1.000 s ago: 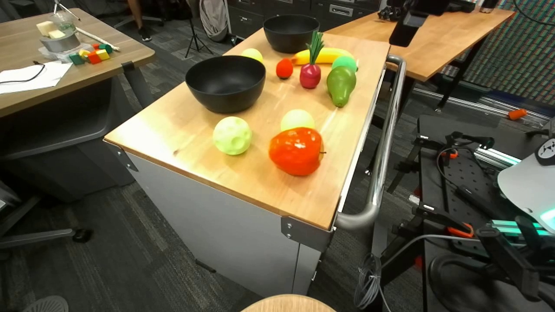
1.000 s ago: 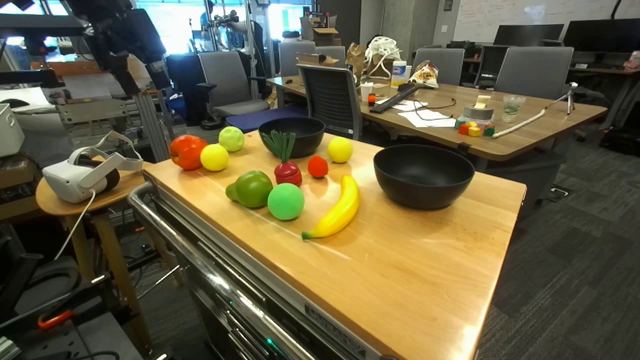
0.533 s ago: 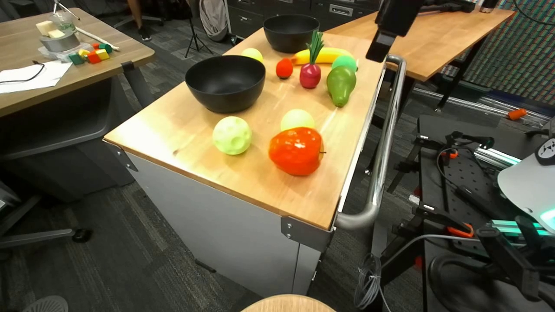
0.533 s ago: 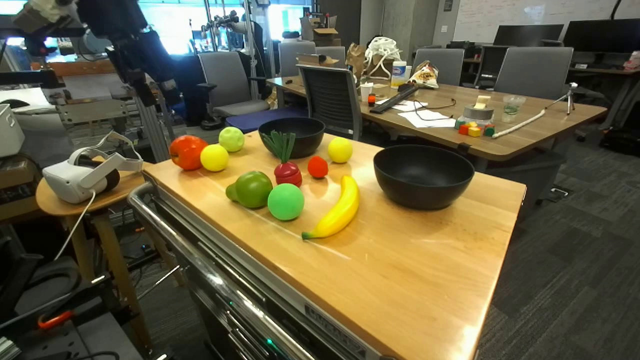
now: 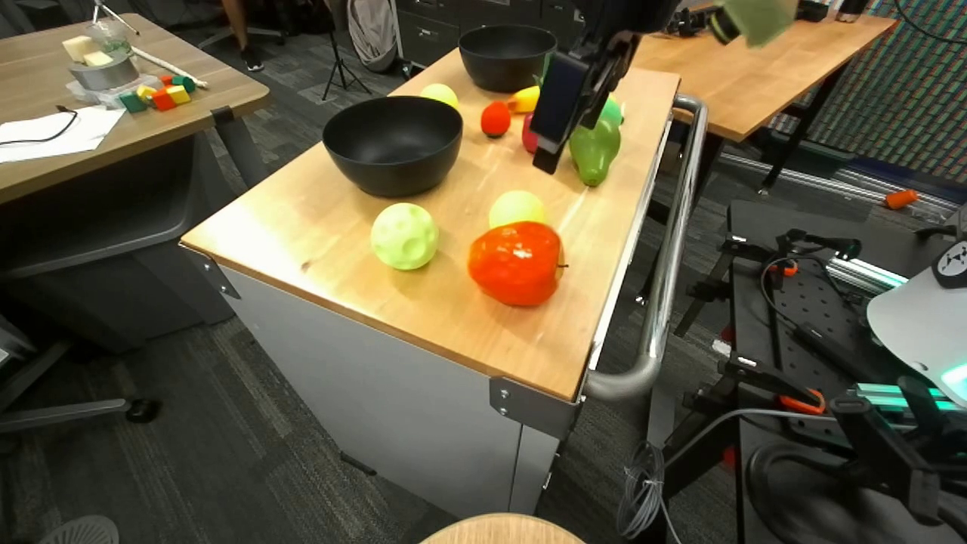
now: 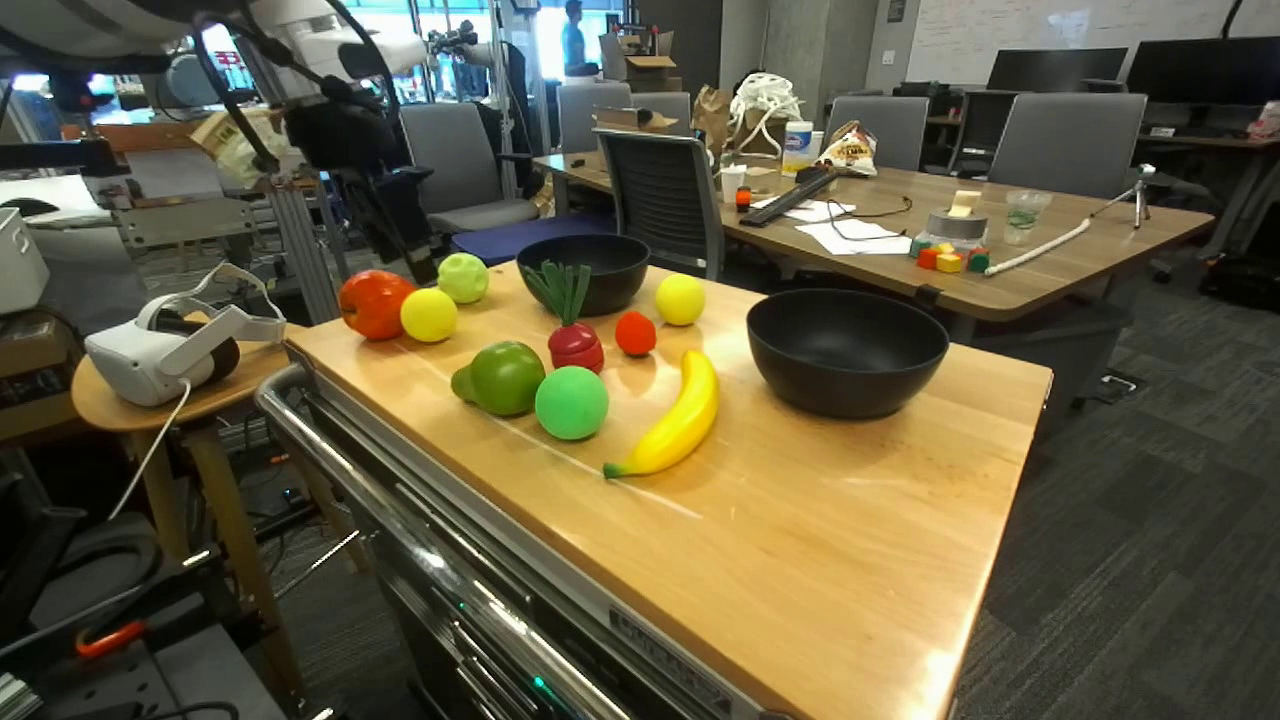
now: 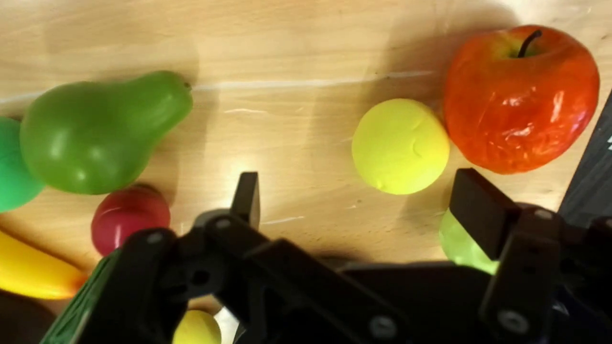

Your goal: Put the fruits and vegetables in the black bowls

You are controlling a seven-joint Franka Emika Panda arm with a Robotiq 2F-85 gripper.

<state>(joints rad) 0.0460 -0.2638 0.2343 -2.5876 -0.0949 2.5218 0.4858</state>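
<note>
My gripper (image 7: 355,184) is open and empty above the tabletop. In the wrist view a yellow ball (image 7: 400,146) lies beyond and between its fingertips, beside a big red apple-like fruit (image 7: 521,102). One finger partly covers the pale green cabbage (image 7: 461,243). In an exterior view the gripper (image 6: 408,265) hangs behind the red fruit (image 6: 376,304). A green pear-shaped piece (image 6: 507,378), a green ball (image 6: 572,403), a banana (image 6: 672,425), a radish (image 6: 577,348), a small red fruit (image 6: 636,334) and another yellow ball (image 6: 680,300) lie around. Two black bowls (image 6: 848,365) (image 6: 620,285) show no contents.
A metal handle bar (image 5: 672,264) runs along the tabletop's edge. A white headset (image 6: 165,355) sits on a round stool beside the table. A wooden table (image 6: 1080,225) with small blocks stands behind.
My gripper has come down and in over the tabletop, from beyond the handle side toward the yellow ball and red fruit. The fruits and bowls have not moved.
</note>
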